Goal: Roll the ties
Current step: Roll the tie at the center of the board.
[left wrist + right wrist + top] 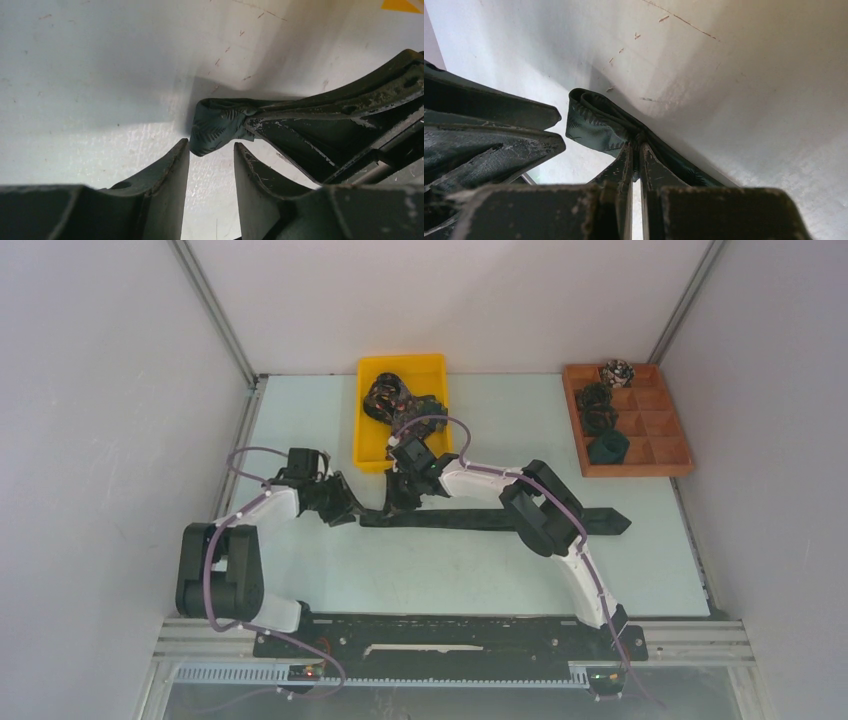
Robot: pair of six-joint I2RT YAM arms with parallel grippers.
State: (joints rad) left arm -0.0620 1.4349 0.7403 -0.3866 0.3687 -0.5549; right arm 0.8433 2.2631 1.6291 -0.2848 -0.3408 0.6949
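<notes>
Mid-table, 2 grippers meet at the left end of 1 flat tie.
On the table (450, 575), a dark green tie (465, 519) lies stretched left to right, its left end folded over. The right gripper (635, 147) pinches that fold, fingers closed tight on the cloth. The left gripper (211, 150) sits just left of it, fingers apart with bare table showing between them and the fold just beyond their tips. Farther back, a yellow bin (372, 445) holds a heap of loose ties (390, 400). At far right, a wooden tray (660, 465) holds rolled ties (598, 420).
</notes>
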